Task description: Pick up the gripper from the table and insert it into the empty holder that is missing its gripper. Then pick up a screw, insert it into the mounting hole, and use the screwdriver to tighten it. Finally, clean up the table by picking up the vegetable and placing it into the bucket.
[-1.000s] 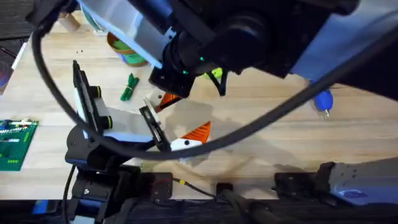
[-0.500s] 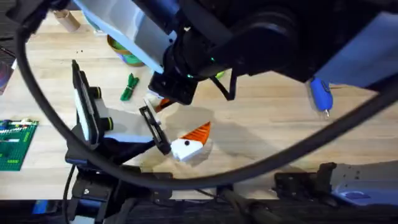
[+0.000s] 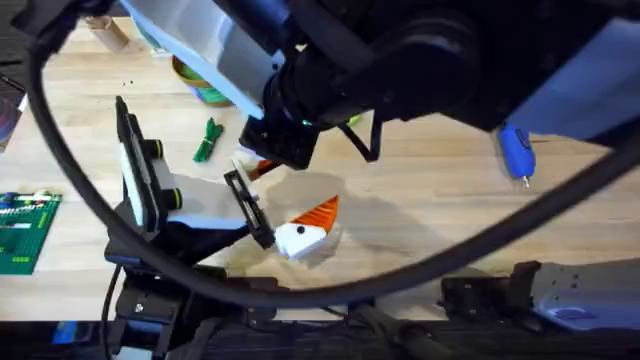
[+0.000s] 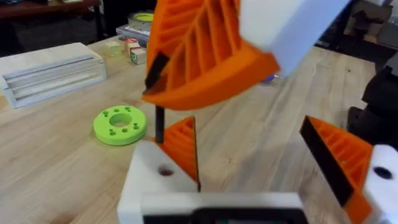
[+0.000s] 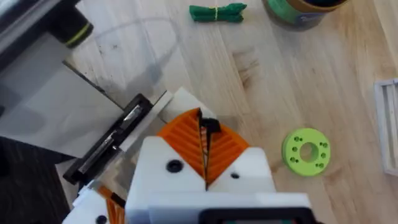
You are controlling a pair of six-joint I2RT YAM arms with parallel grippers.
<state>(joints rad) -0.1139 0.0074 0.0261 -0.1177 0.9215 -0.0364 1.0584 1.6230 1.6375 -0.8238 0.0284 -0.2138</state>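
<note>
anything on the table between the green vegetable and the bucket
No. In the right wrist view the stretch between the vegetable and the bucket is bare wood; the green ring-shaped disc lies well apart from both.

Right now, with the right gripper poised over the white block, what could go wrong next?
1. The screw is pinched only at the tips of the right gripper, above the mounting hole. If it is slightly off line, it may miss and fall onto the table.
2. The screwdriver lies far to the right, so a seated screw may tip while waiting untightened.
</note>
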